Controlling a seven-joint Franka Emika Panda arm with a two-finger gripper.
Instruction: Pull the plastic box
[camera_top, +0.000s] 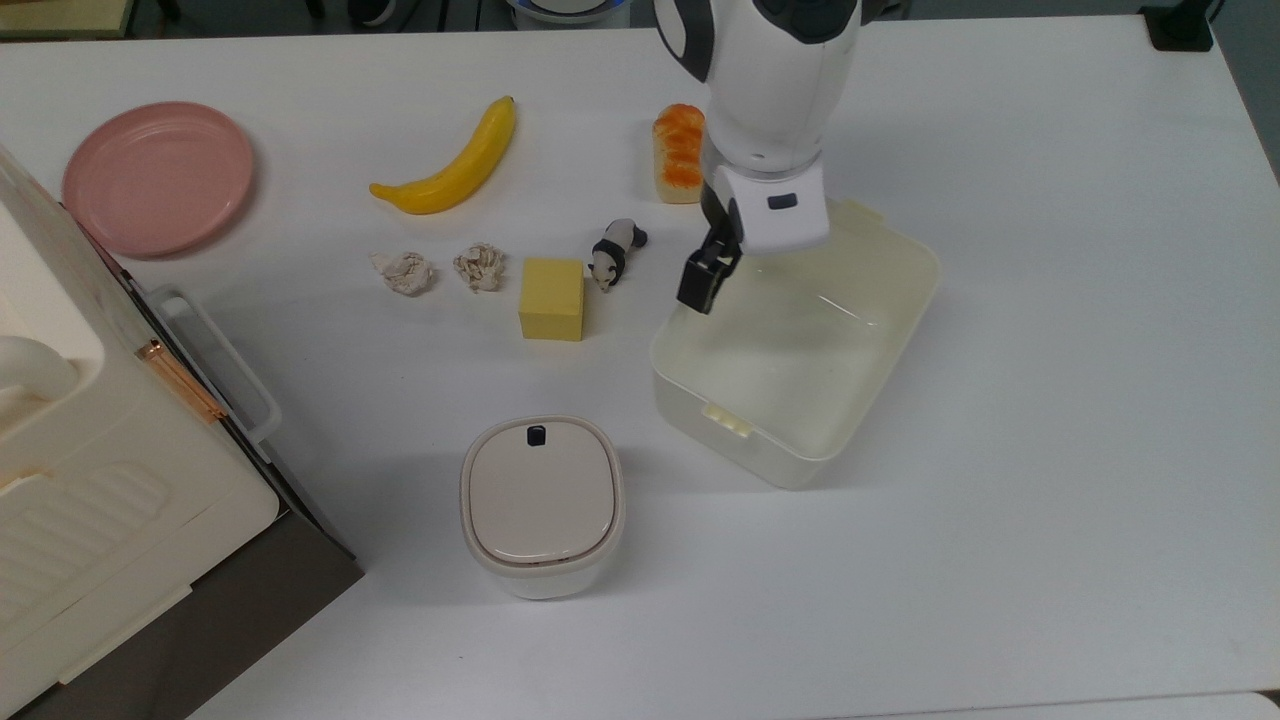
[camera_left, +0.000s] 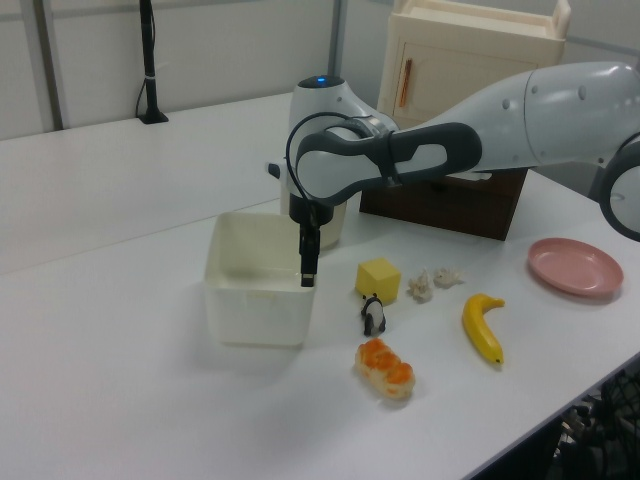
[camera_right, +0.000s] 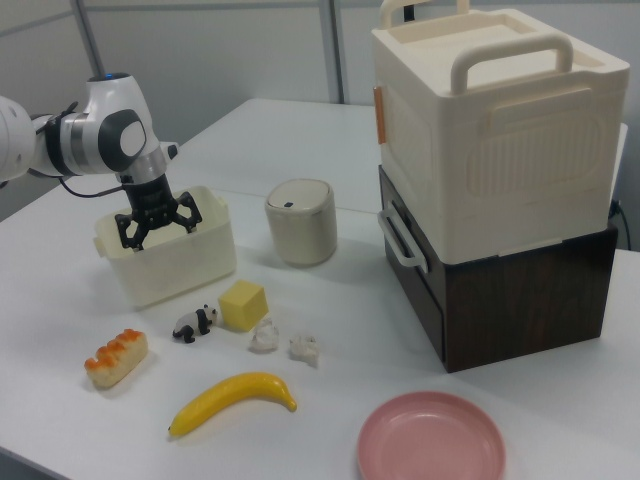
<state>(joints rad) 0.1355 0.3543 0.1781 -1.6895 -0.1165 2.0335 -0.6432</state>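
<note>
The plastic box (camera_top: 770, 455), a lidless cream-white tub, sits on the white table at the top view's centre right. My gripper (camera_top: 725, 268) reaches down into its far-left corner, and one black finger (camera_top: 697, 285) rests against the inside of the left wall. In the left view the gripper (camera_left: 308, 262) hangs just inside the near-right wall of the box (camera_left: 255, 315). Seen from the right view, the gripper (camera_right: 158, 226) is open, its fingers spread wide over the box (camera_right: 175, 262), holding nothing.
A yellow block (camera_top: 551, 298), toy panda (camera_top: 615, 252), bread (camera_top: 677, 152), banana (camera_top: 455, 165) and two crumpled papers (camera_top: 440, 270) lie to the top view's left of the box. A lidded bin (camera_top: 541, 503) stands below. Pink plate (camera_top: 157, 175) and a large cream appliance (camera_top: 90, 470) are far left.
</note>
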